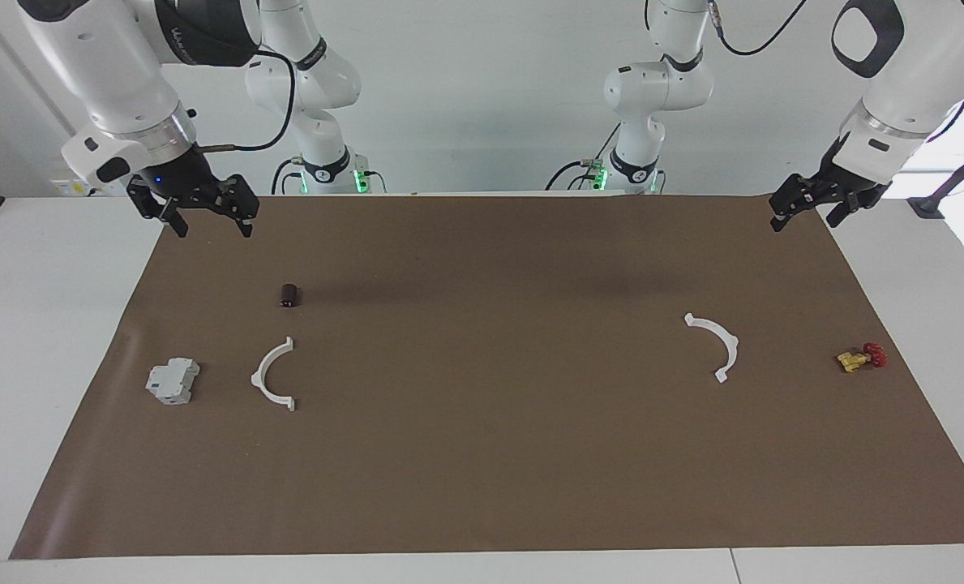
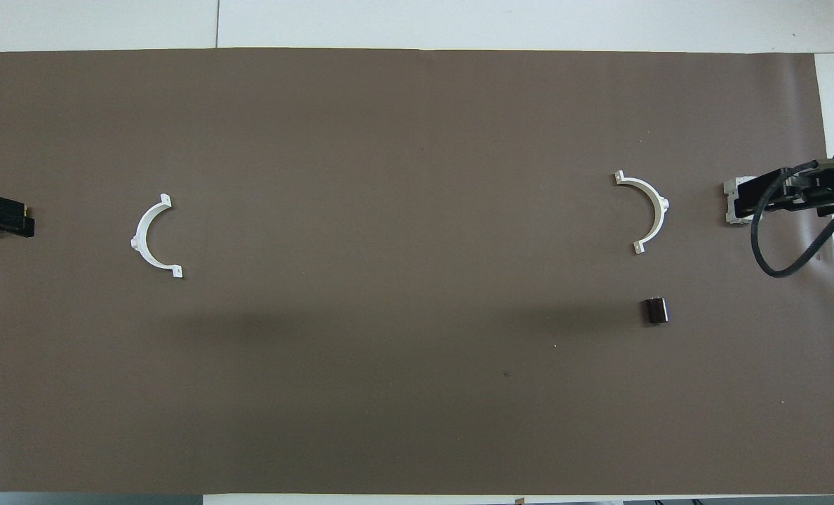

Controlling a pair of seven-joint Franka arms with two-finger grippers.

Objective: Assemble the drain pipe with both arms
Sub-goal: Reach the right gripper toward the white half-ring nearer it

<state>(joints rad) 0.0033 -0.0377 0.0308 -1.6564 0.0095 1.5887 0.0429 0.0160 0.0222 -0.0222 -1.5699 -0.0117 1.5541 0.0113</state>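
Two half-rings lie flat, well apart: one [image 1: 274,375] toward the right arm's end beside the grey block [image 1: 173,381], one [image 1: 716,345] toward the left arm's. They look light, thin, springy; pinch mid-arc. Right gripper [image 1: 203,212] and left gripper [image 1: 811,209] hang with fingers apart, empty.

Grey boxy block [image 1: 173,381], small dark cylinder [image 1: 289,295], yellow valve with red handle [image 1: 861,358] on brown mat [image 1: 482,470].

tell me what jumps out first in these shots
Two white half-rings lie far apart on the brown mat, one toward the right arm's end, one toward the left arm's. Both grippers, right and left, hang open above the mat's two ends, about midway along them.
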